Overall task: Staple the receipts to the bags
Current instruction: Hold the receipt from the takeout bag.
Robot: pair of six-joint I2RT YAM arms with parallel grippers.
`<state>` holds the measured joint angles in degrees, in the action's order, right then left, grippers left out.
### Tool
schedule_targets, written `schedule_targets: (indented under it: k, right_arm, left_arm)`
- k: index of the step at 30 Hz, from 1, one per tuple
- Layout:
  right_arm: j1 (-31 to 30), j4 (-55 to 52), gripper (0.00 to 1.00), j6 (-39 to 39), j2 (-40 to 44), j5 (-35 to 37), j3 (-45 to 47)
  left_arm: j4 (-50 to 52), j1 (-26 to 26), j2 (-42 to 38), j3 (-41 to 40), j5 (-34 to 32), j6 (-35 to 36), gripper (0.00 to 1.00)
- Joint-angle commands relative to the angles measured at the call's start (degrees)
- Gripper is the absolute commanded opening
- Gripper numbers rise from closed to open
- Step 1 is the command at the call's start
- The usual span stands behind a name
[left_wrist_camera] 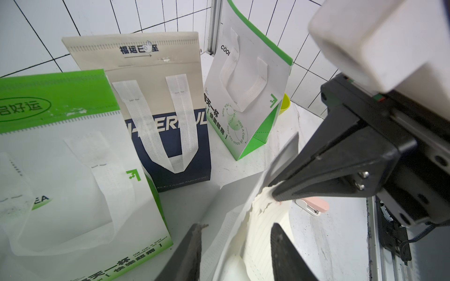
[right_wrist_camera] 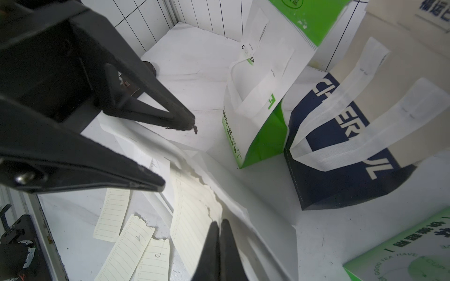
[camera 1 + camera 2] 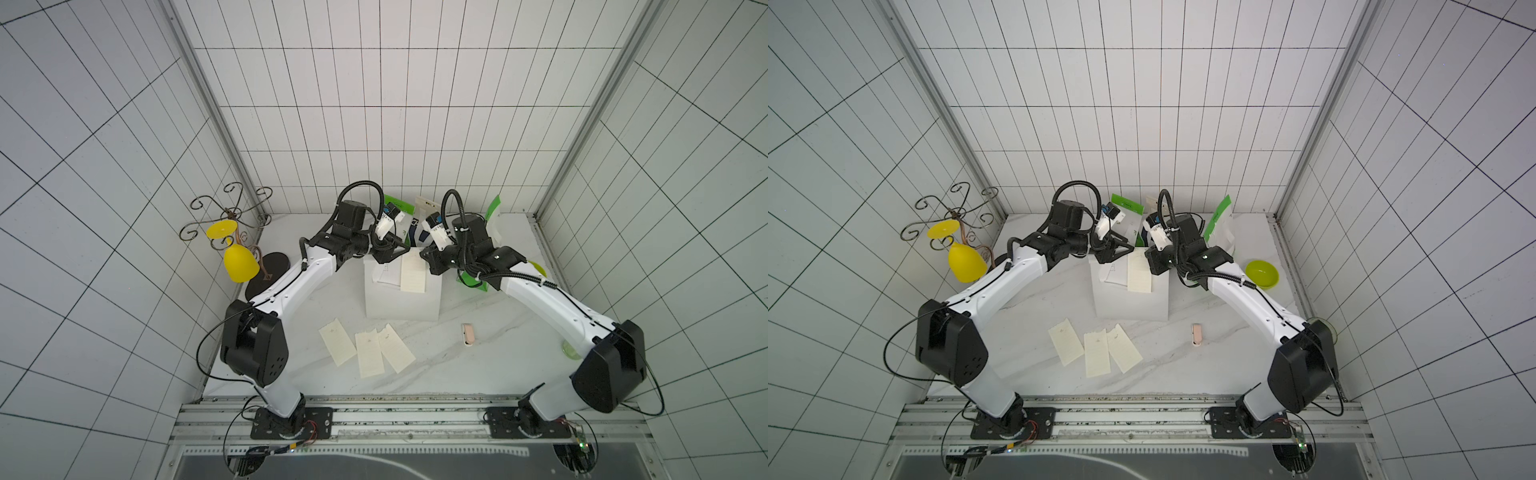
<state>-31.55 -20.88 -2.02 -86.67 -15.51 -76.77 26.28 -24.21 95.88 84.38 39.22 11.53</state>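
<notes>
Fingers (image 2: 211, 245) of the right gripper (image 2: 218, 225) are pressed together on the torn end of the receipt (image 2: 192, 214), pinning it at the mouth edge of the white bag (image 3: 403, 303), which stands upright mid-table; whether they catch the bag's lip too I cannot tell. Opposite sits the left gripper (image 1: 237, 226), its fingers (image 1: 192, 253) about half apart and astride that same edge, gripping nothing. As I read it, the job now is to take over the hold on the left, so the right can go for the stapler (image 3: 468, 339), which lies near the bag's front corner on the right arm's side. I'd close the left squarely over both layers, off to one side so the stapler has room, and not pull sideways, since thin paper will likely skew or tear. I'd release the right only once the left pinch looks firm. Three spare receipts (image 3: 368, 353) lie near the front, and the other bags (image 1: 170, 121) stand at the back
</notes>
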Motion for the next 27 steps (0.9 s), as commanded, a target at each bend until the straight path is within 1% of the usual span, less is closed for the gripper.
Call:
schedule_targets:
  k: [1, 6, 12, 24, 27]
  right_arm:
    - [-0.53, -1.78, 0.00, 2.02, -0.77, 1.09, -7.88]
    - [-0.90, -2.57, 0.00, 2.44, -1.46, 1.83, -8.91]
    - [-1.32, -3.10, 0.00, 3.05, -2.05, 2.76, -9.50]
    - [-2.06, -3.95, 0.00, 4.30, -2.93, 5.65, -10.69]
    - [-2.63, -4.43, 0.00, 4.83, -3.25, 7.48, -11.28]
  left_arm:
    - [1.58, -0.31, 0.67, 1.57, -0.58, 2.62, 0.45]
    - [2.27, -0.93, 1.00, 1.63, -1.94, 3.54, 0.44]
    - [2.46, -1.16, 1.38, 1.66, -1.92, 3.83, 0.38]
    - [3.86, -1.37, 2.10, 2.26, -3.67, 4.77, 0.38]
    - [3.95, -1.55, 2.30, 2.36, -4.05, 5.00, 0.36]
